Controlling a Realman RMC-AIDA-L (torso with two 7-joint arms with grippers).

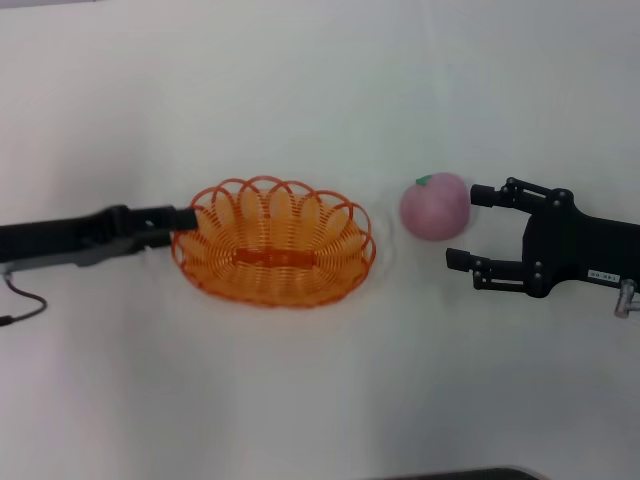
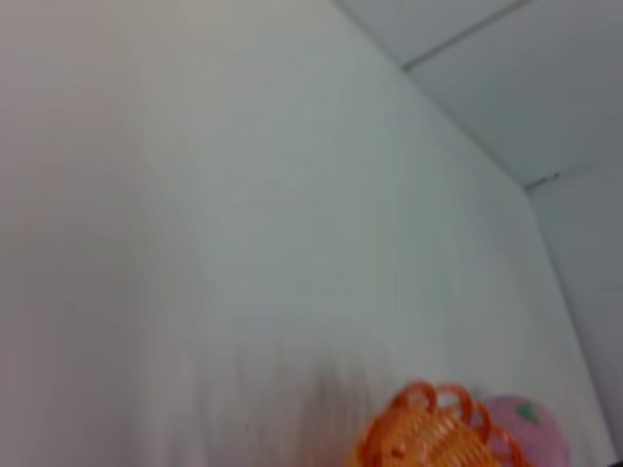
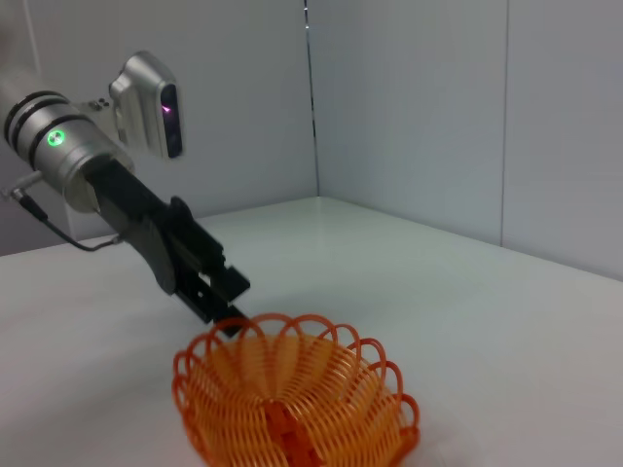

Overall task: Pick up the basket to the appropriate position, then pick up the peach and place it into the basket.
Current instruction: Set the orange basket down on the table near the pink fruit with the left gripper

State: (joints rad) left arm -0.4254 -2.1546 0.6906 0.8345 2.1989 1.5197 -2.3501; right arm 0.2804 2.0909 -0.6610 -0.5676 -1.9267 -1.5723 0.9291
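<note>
Peach (image 1: 435,206) sits between basket (image 1: 272,242) and right pincer (image 1: 468,226)

A: What colour is the basket (image 1: 272,243), centre of the head view?

B: Bright orange all over, looped wire in a scalloped pattern.

A: And the peach (image 1: 435,205), right of centre?

B: Soft pink, with a small green mark on top.

A: The grippers?

B: Both black: left gripper (image 1: 186,217) at centre left, right gripper (image 1: 467,226) at centre right. The table (image 1: 320,90) is plain white.
</note>
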